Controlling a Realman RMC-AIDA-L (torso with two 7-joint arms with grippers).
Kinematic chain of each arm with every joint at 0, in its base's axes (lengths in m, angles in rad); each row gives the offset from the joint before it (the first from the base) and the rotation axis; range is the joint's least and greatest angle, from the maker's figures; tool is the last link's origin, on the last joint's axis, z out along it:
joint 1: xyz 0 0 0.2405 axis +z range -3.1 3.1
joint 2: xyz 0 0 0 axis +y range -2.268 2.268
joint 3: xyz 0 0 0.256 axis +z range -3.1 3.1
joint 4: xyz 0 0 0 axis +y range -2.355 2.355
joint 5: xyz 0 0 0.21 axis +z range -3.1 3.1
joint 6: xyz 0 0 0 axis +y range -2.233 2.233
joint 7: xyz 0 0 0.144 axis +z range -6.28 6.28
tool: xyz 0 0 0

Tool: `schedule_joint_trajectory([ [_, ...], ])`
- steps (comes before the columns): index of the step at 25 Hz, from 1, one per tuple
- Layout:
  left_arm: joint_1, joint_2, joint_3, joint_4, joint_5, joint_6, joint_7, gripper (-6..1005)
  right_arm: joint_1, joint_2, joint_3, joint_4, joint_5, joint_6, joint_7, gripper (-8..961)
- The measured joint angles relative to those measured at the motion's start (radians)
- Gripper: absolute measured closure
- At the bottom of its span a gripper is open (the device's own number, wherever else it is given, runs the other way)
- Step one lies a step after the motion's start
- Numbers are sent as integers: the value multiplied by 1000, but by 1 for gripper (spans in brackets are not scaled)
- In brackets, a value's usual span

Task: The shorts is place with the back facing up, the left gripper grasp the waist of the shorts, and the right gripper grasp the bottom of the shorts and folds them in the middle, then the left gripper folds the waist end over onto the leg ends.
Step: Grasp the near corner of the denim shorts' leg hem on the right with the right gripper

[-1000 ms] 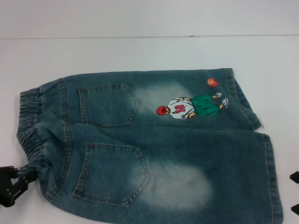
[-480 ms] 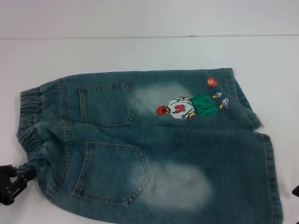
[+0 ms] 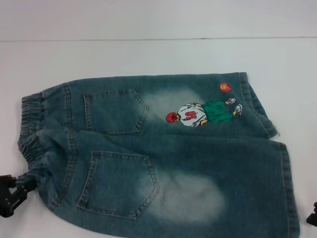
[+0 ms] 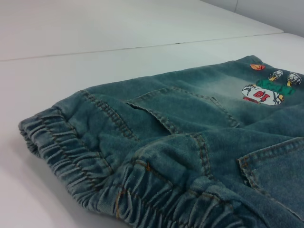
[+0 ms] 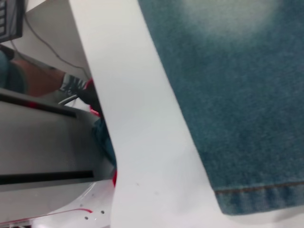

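Note:
Blue denim shorts point(image 3: 163, 153) lie flat on the white table point(image 3: 148, 54), back pockets up. The elastic waist point(image 3: 29, 134) is at the left, the leg ends point(image 3: 290, 188) at the right. A cartoon patch point(image 3: 198, 114) marks the far leg. My left gripper point(image 3: 22, 191) is low at the near corner of the waist, nearly closed and holding the fabric. The left wrist view shows the gathered waist point(image 4: 95, 175) close up. Only a black sliver of my right gripper point(image 3: 312, 218) shows beside the near leg end. The right wrist view shows that hem point(image 5: 259, 197).
The table's near edge point(image 5: 109, 118) runs close to the near leg in the right wrist view. Beyond the edge are the robot's base and floor clutter point(image 5: 71, 88). White tabletop surrounds the shorts on the far side.
My right gripper has dropped toward the frame's lower right corner, leaving just a sliver in view. The left gripper has shifted slightly at the waist corner. The shorts have not moved.

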Motion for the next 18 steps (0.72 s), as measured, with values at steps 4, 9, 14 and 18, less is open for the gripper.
schedule_joint_trajectory([
  [4, 2, 0, 0, 1, 0, 0, 0, 834, 0, 2, -35, 8, 37, 1, 8, 13],
  [9, 3, 0, 0, 1, 1, 0, 0, 834, -1, 1, -48, 9, 67, 8, 8, 12],
  [14, 0, 0, 0, 0, 3, 0, 0, 834, 1, 1, -49, 11, 78, 17, 4, 12],
  [18, 0, 0, 0, -3, 4, -4, 0, 834, -2, -2, -49, 5, 110, 19, -5, 13],
])
